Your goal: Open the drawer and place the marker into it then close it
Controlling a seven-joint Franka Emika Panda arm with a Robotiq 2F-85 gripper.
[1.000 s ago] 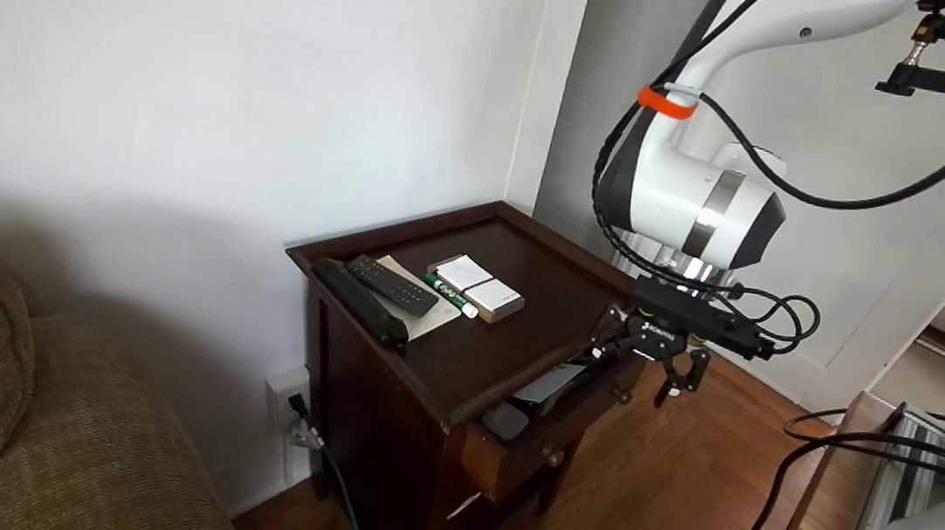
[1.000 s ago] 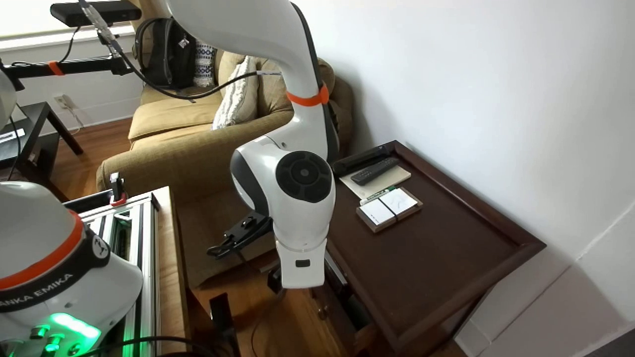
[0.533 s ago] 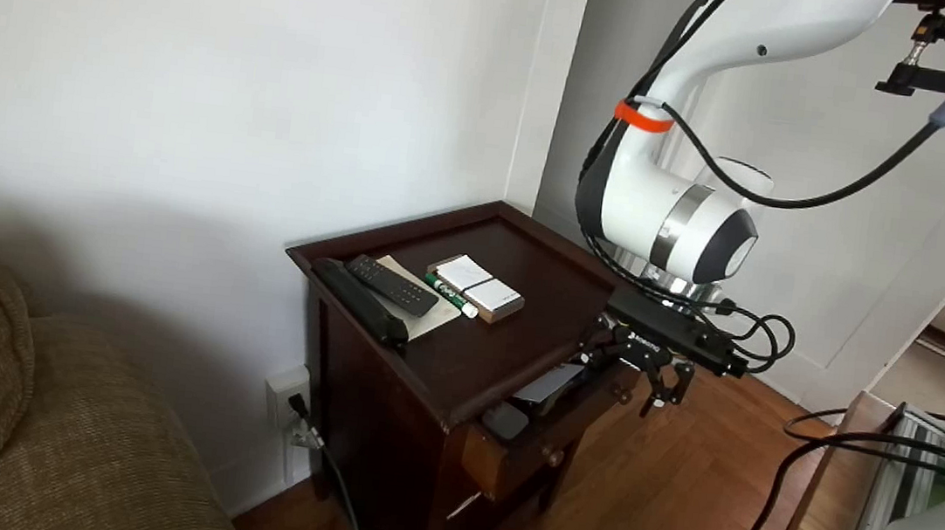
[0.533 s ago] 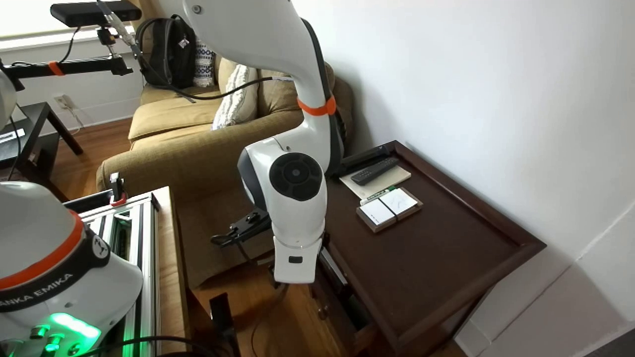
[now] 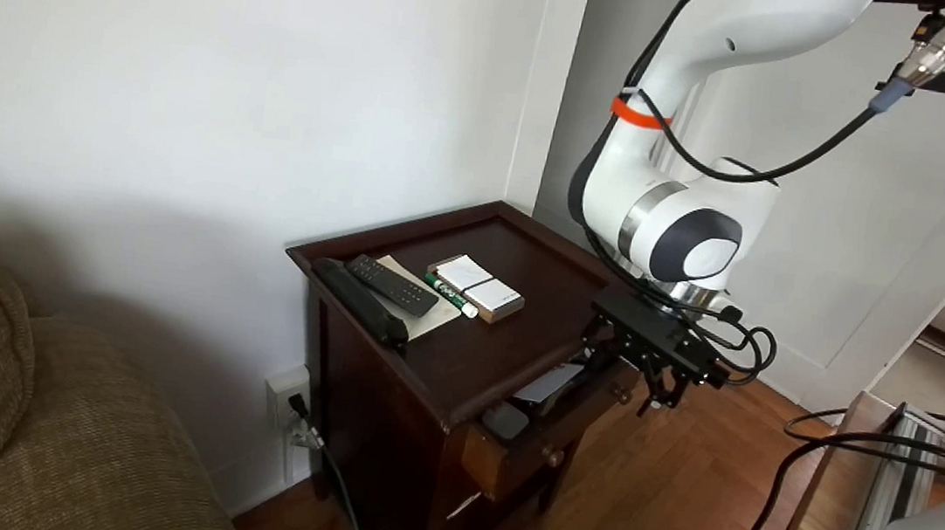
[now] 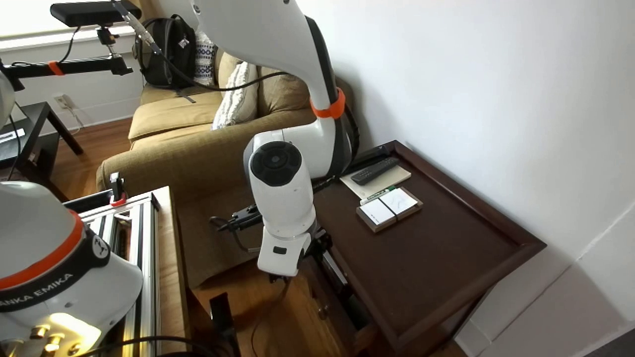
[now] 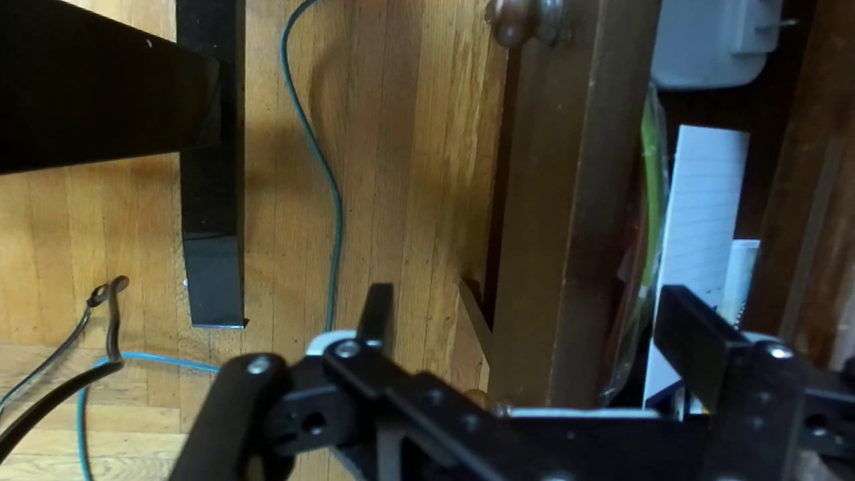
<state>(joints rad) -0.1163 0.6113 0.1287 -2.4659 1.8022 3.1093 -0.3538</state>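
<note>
Drawer point(image 7: 548, 227) ajar below the tabletop's point(image 5: 553, 295) front edge, you seem not to have moved it yet, gripper point(image 7: 534, 312) spread across the drawer front; next, likely pull wider for the marker point(image 5: 451, 295).

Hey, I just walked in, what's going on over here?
A robot arm has its gripper, open and holding nothing, at the partly open drawer of a side table; in the wrist view, its jaws stand either side of the drawer's front. The marker lies on top of the table beside a notepad, not yet in the drawer.
</note>
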